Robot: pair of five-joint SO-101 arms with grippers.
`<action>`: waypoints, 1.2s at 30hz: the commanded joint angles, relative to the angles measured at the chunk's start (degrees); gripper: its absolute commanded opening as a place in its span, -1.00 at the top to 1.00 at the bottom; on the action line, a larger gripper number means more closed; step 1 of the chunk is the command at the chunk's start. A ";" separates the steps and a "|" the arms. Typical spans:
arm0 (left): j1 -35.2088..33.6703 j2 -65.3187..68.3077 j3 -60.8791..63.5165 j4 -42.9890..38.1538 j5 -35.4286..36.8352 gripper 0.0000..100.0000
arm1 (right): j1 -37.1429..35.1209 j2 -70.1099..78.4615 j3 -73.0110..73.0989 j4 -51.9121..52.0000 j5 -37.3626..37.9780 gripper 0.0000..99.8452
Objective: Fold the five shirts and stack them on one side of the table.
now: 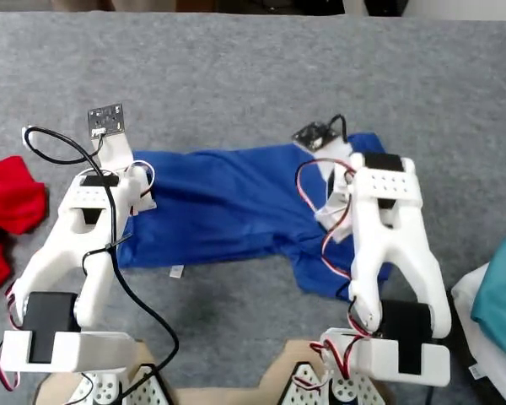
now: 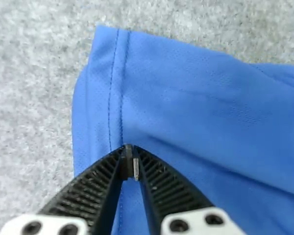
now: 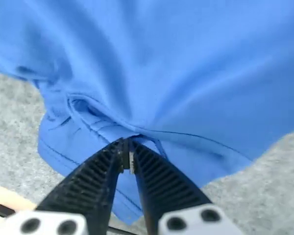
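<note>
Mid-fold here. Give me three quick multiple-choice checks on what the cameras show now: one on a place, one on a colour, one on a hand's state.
1. Where does the red cloth lie in the high view?
A. at the left edge of the table
B. between the arm bases
C. at the far edge, centre

2. What colour is the shirt spread between the two arms?
A. red
B. teal
C. blue

3. How is the left hand?
A. open above the table
B. shut on the shirt's hem
C. shut on a cable

Answers:
1 A: the red cloth is bunched at the picture's left edge.
2 C: the shirt lying flat between the arms is blue.
3 B: the left wrist view shows its jaws pinching the stitched hem.
</note>
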State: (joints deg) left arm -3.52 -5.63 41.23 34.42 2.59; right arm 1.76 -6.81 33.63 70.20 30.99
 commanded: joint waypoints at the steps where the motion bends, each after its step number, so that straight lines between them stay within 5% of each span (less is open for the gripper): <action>1: -0.26 -1.19 -0.88 -0.79 -0.09 0.95 | -0.66 -3.12 1.80 -2.81 -0.26 0.99; 23: -0.18 -1.19 -0.88 -0.79 -0.09 0.95 | -3.65 -4.18 13.23 -0.53 -0.26 0.99; 36: -0.18 -1.19 -0.88 -0.79 -0.09 0.95 | -3.38 -18.95 13.76 1.41 4.13 0.99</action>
State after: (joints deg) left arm -3.52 -5.63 41.23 34.42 2.59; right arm -1.32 -22.73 51.38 71.43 34.51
